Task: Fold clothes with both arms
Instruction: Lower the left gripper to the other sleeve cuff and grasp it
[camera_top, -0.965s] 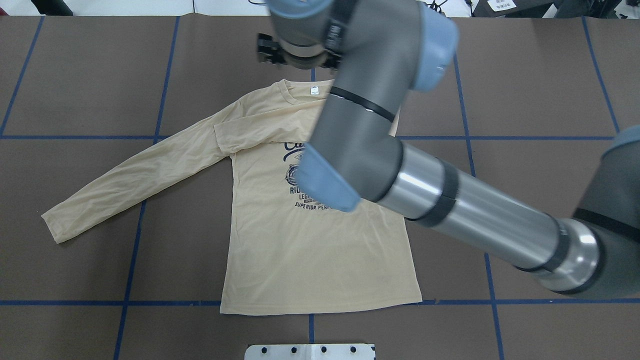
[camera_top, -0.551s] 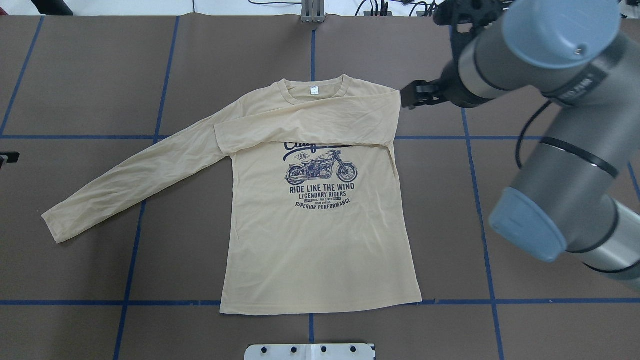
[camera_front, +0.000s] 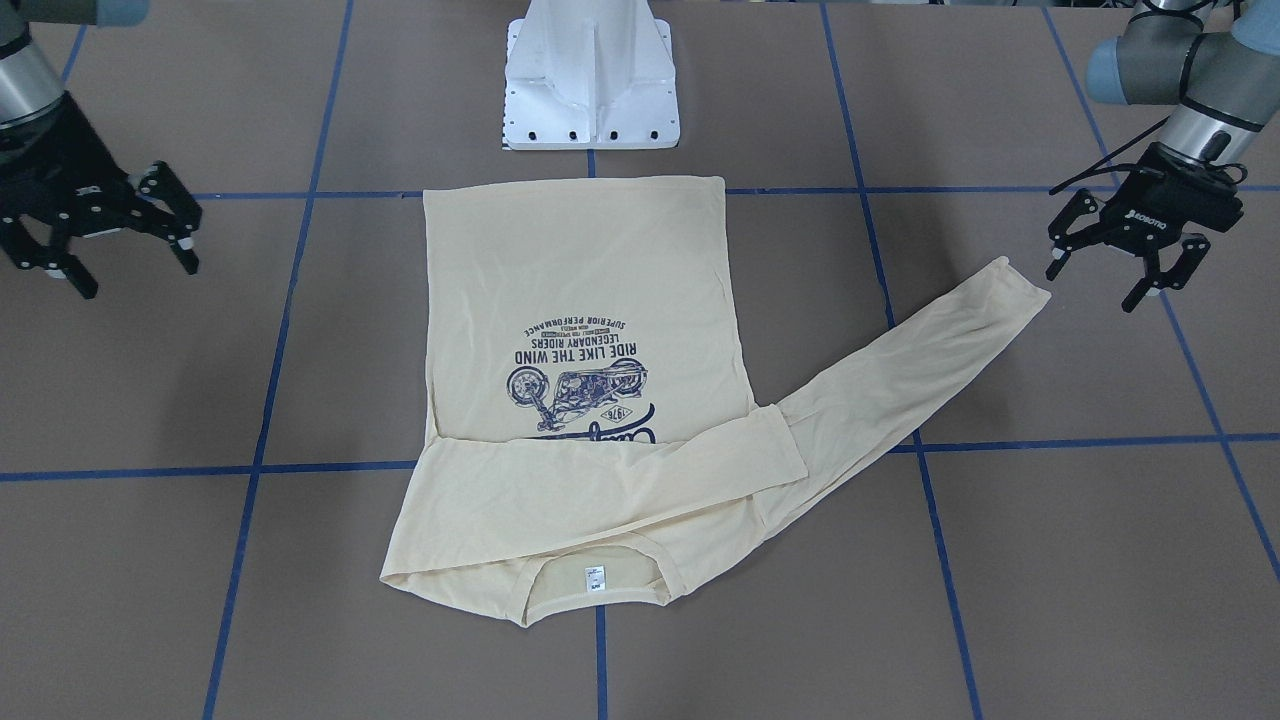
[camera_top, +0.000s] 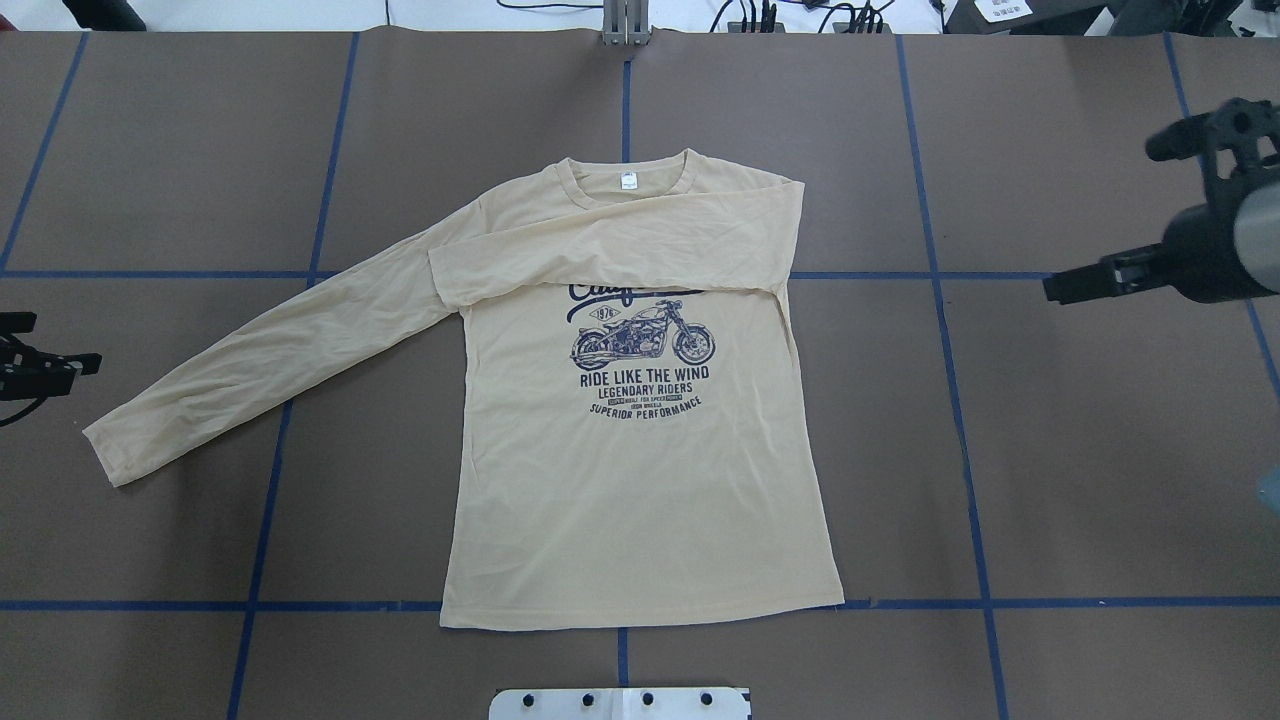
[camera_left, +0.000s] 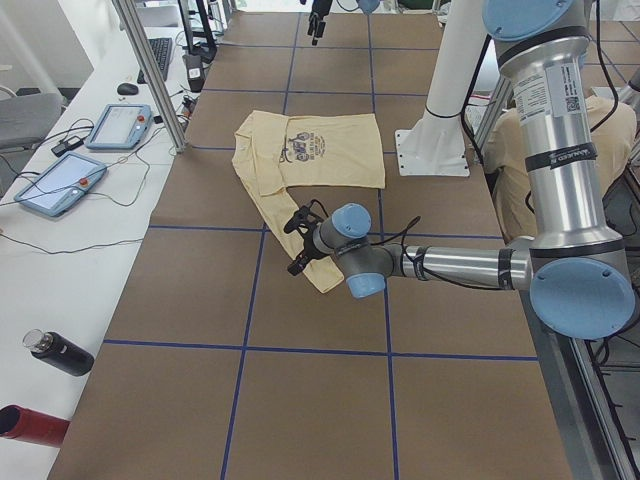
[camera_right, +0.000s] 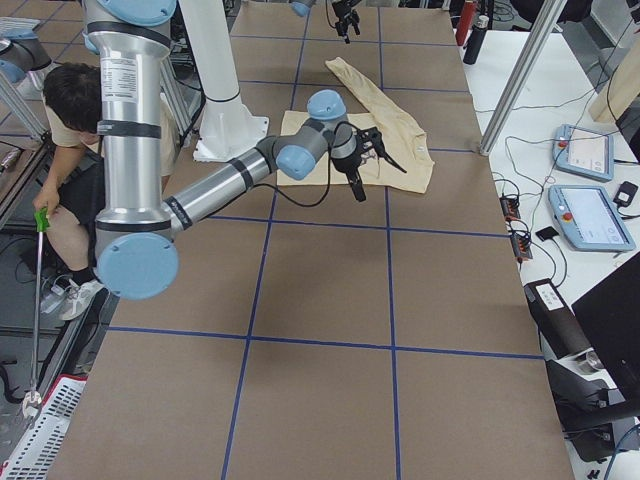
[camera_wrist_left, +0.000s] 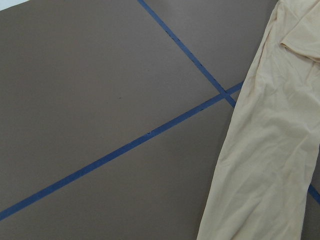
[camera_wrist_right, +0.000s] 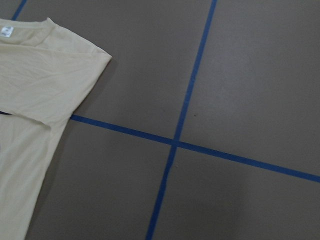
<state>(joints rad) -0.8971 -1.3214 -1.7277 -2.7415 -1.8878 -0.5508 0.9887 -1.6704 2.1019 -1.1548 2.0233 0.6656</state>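
The left gripper (camera_front: 1095, 285) has slid in from the side since a moment ago. Now it hangs close by the cuff (camera_top: 105, 455) of the long sleeve (camera_top: 270, 360), but it does not touch it. Its fingers are spread wide and hold nothing.

Farther off, the right arm has swung away. One second ago it hung over the shirt (camera_top: 640, 480) and hid the picture on it. A bit later its gripper was right next to the shirt's shoulder. Now the right gripper (camera_front: 138, 278) is well away from the shirt, over bare table (camera_top: 1100, 450). Its fingers are wide too, with nothing in them. The shirt has not moved while this went on.

I think this means the first fold is done and let go. The long sleeve looks like the next part to fold, and the left gripper is in a good spot for that.

The shirt lies flat in the middle of the table, front side up. Its bottom edge (camera_top: 640, 615) is nearest the robot's white base (camera_top: 620, 703). Past that is the dark blue motorbike picture (camera_top: 640, 350). Next, the other sleeve (camera_top: 620, 245) lies folded across the chest and covers the top of the word over the bike. The long sleeve sticks out to the robot's left, a bit wrinkly. Farthest away is the neck hole (camera_top: 655, 178) with a small white label (camera_top: 628, 181).
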